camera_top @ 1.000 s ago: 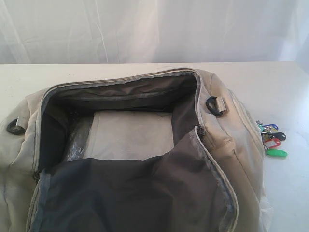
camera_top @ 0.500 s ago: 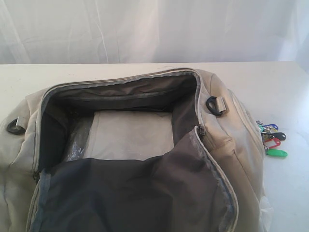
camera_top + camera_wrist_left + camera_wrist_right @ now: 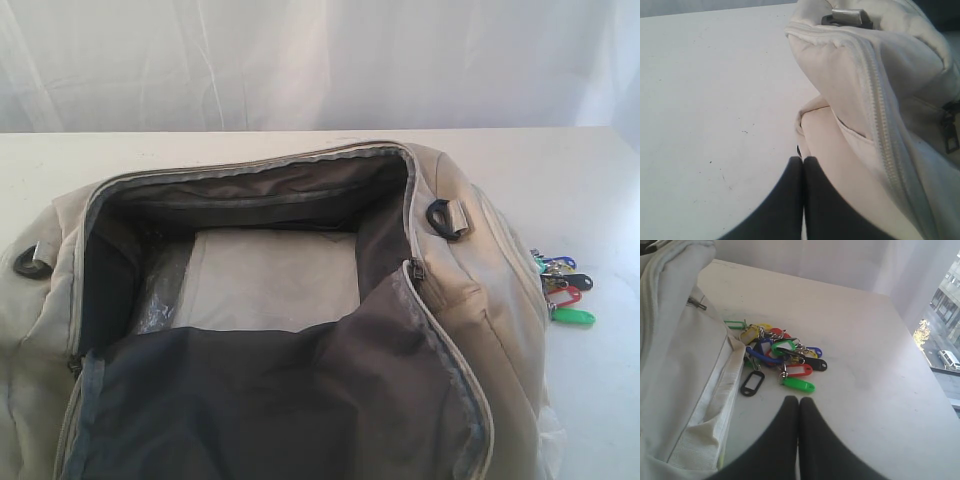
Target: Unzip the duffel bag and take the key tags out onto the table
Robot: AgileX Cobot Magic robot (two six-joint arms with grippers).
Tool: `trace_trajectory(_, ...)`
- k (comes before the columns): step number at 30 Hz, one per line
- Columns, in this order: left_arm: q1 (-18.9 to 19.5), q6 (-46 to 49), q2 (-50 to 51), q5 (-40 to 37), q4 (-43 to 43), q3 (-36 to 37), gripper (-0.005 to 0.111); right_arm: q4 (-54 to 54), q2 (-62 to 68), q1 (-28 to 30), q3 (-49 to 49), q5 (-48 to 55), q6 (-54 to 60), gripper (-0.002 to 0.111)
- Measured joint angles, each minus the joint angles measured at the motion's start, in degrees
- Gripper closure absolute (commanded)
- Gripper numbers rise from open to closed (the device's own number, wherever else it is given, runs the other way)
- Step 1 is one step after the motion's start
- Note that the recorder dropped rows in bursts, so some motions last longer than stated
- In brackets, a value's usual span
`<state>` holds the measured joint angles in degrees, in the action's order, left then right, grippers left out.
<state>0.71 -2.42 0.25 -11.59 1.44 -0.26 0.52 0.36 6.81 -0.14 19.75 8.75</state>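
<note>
One table (image 3: 600,170), white and wide, bearing everything listed. One duffel bag (image 3: 480,300), beige, unzipped, flap thrown back, dark grey lining (image 3: 280,400) exposed. Two grippers, both empty: left gripper (image 3: 802,161), fingers pressed together, just beside the bag's end; right gripper (image 3: 799,401), fingers likewise pressed together, near the tags. One bunch of key tags (image 3: 563,290), out on the table, just beside the bag's right side.

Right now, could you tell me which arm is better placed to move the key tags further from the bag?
Probably the right: the right fingers, shut, point at the key tags lying close ahead on the table; the left fingers face the duffel bag's opposite end.
</note>
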Motion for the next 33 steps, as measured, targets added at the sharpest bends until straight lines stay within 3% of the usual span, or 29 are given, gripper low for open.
trace_trajectory(10,0.0,0.0,0.0,0.0,0.0,0.0,0.107,-0.21,0.0,0.0,0.0,0.0,-0.11,0.108)
trace_trajectory(17,0.0,0.0,0.0,0.0,0.0,0.0,0.107,-0.21,0.0,0.0,0.0,0.0,-14.13,0.108)
trace_trajectory(25,0.27,0.0,0.0,0.0,0.0,0.0,0.107,-0.21,0.0,0.0,0.0,0.0,-6.59,0.108)
trace_trajectory(33,3.07,-0.08,0.0,0.0,-0.78,0.0,0.107,-0.21,0.0,0.0,0.0,0.0,-6.19,0.108)
